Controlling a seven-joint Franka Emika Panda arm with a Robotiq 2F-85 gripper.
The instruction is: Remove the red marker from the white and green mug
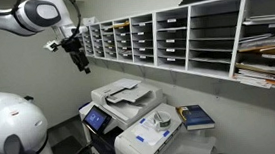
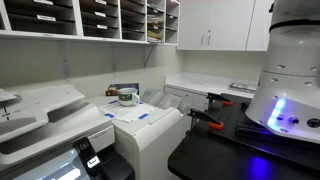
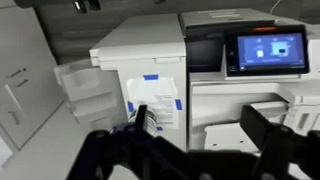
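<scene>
Wall of pigeonhole shelving (image 1: 189, 37) ran above the machines, with papers in many slots. Below it stood two white printers side by side: a copier (image 1: 119, 94) with a lit touchscreen (image 3: 265, 50) and a lower printer (image 1: 158, 140) beside it. In an exterior view the lower printer (image 2: 150, 130) stood against the left edge of the black desk (image 2: 230, 155).

The robot's white base (image 2: 290, 70) stood at the right edge of the desk, a blue glow on its side. The arm (image 1: 32, 14) reached out high over the machines.

The gripper (image 1: 80, 62) hung in open air, well above both printers and well apart from the mug. In the wrist view the gripper (image 3: 200, 128) showed as two dark, blurred fingers (image 3: 140, 118) spread apart, nothing between them, with the copier front visible through the gap.

A dark blue book (image 1: 196, 117) lay flat just beside the mug, on the side away from the copier. Red-handled tools (image 2: 210, 122) lay near the far left corner of the desk. Sheets with blue marks (image 2: 132, 115) lay on the lower printer's top.

The white and green mug (image 1: 162, 118) stood upright on top of the lower printer, off the desk, beyond its left edge. It appeared in both exterior views (image 2: 127, 96).

The red marker was too small to resolve in any view; could not confirm by sight whether it sat in the mug.
</scene>
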